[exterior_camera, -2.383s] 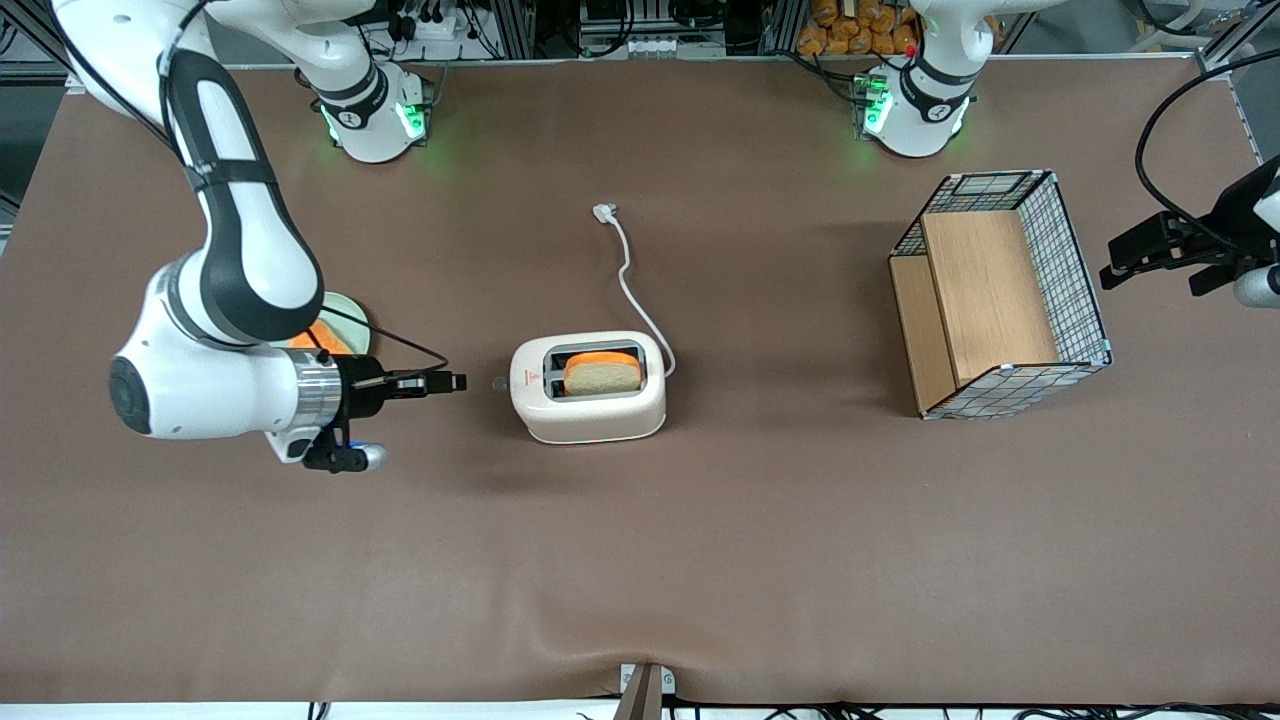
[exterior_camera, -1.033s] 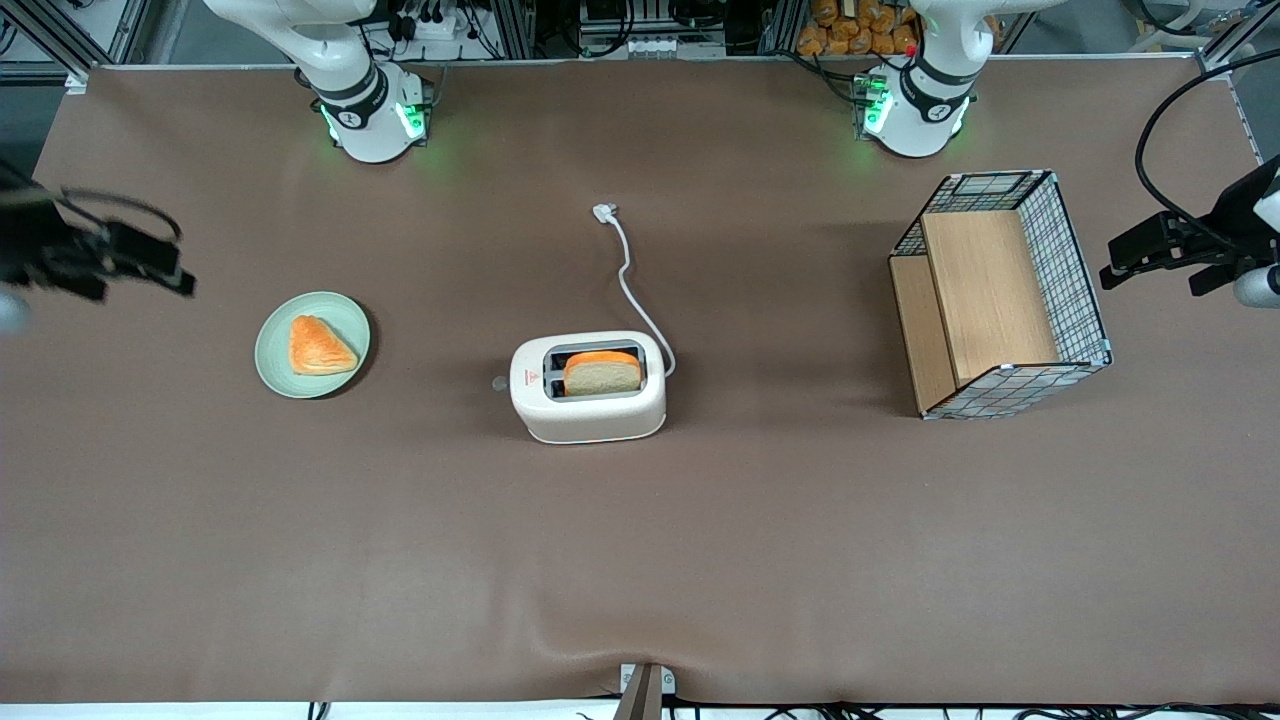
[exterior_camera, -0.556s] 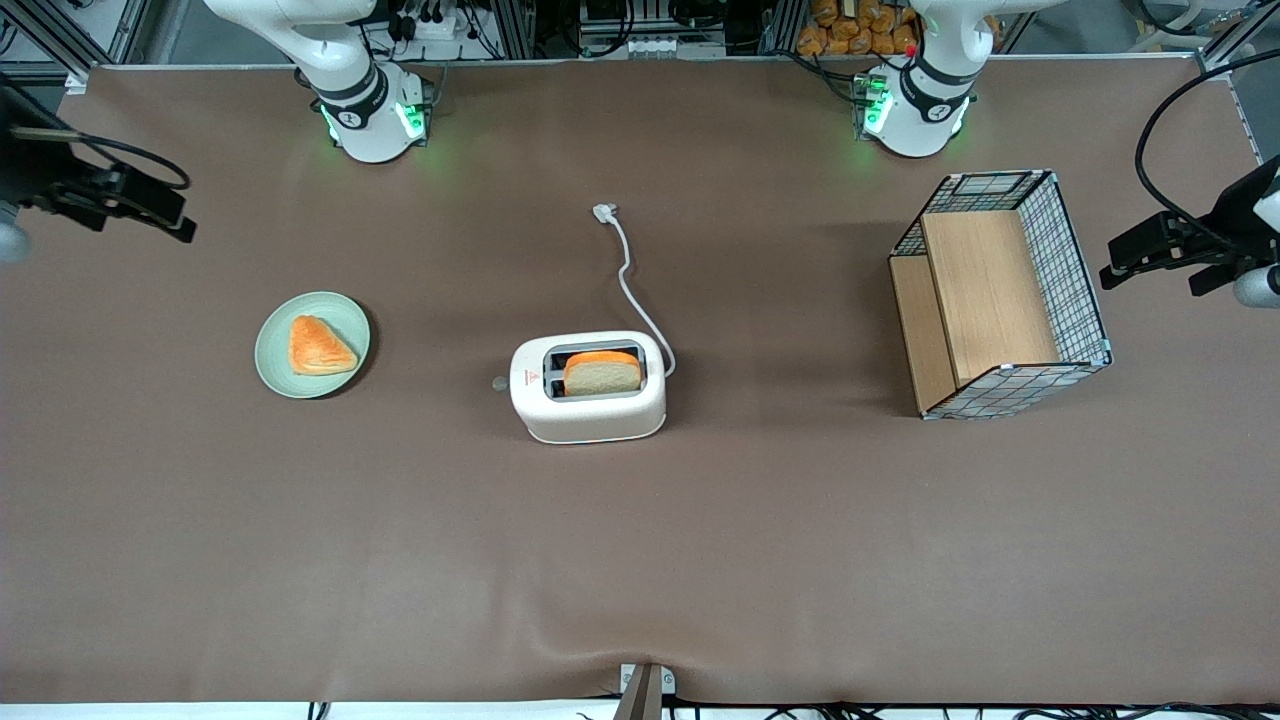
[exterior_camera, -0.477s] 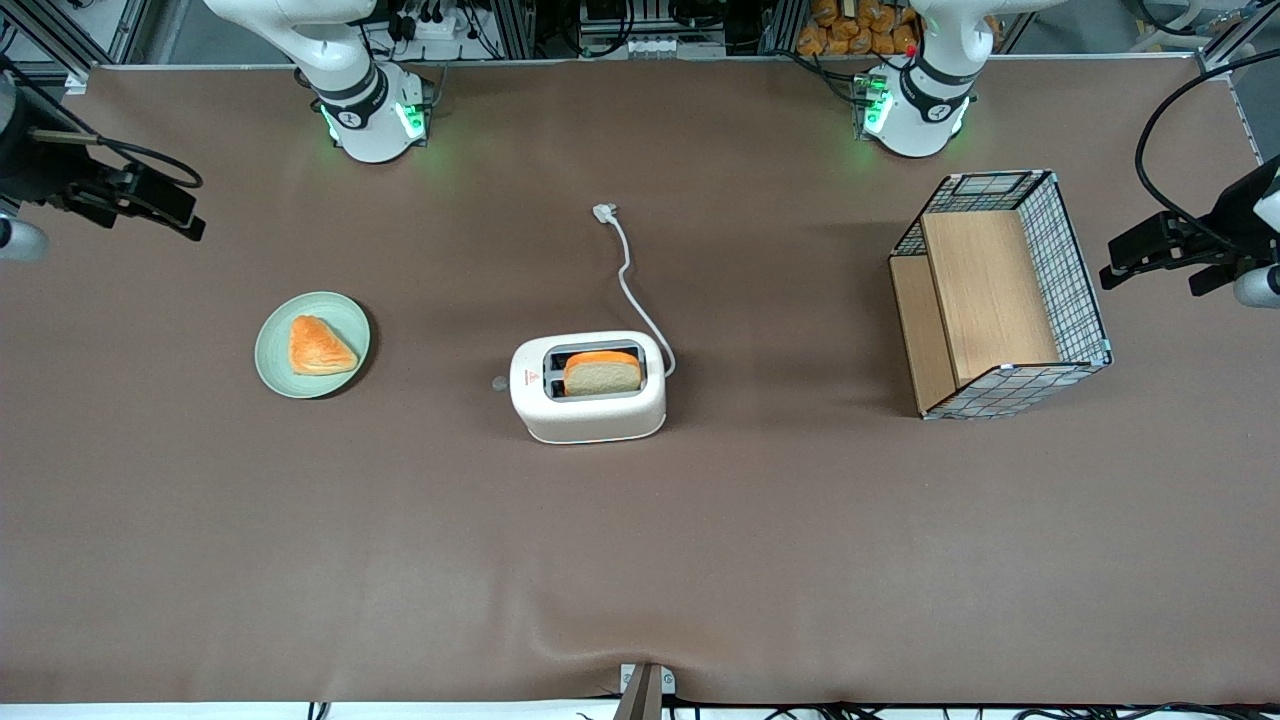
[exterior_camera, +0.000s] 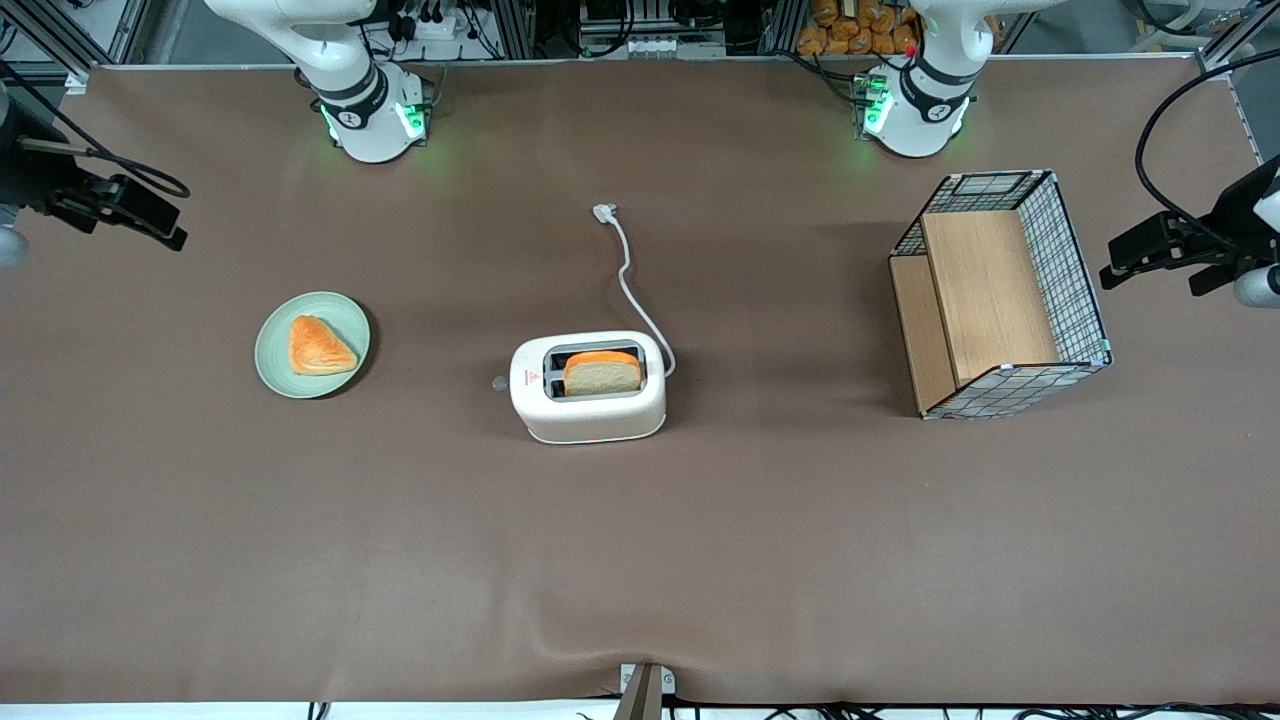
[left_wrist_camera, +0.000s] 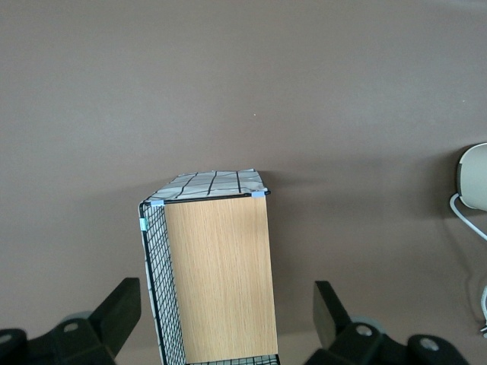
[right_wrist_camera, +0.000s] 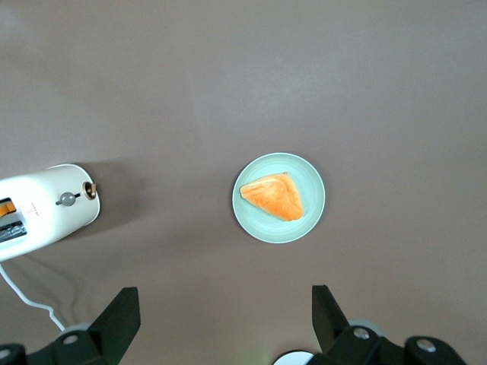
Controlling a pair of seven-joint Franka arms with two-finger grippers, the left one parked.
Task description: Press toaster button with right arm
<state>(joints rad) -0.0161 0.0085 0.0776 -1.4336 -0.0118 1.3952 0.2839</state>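
The right arm's gripper (exterior_camera: 150,215) is hanging in the air at the working arm's end of the table (exterior_camera: 640,560), well apart from the toaster (exterior_camera: 588,387) and touching nothing; its two fingers (right_wrist_camera: 114,319) are standing wide apart, with only bare table showing between them, so the gripper is holding no object; a thin black cable (exterior_camera: 110,165) is looping above it. The white toaster is sitting near the middle of the table, upright on its base; a slice of bread (exterior_camera: 602,372) with an orange crust is standing in one of its slots; the small grey button (exterior_camera: 498,382) is sticking out of the narrow end that is facing toward the working arm's end of the table, and nothing is touching it. The white cord (exterior_camera: 630,285) is running from the toaster away from the front camera and is ending in a plug lying flat on the table. Between the toaster and the gripper, a pale green plate (exterior_camera: 275,365) is lying on the table; a triangular orange pastry (exterior_camera: 318,346) is resting on it. Toward the parked arm's end, a wire basket (exterior_camera: 1085,300) with a wooden panel inside is lying on the table, well apart from the toaster.
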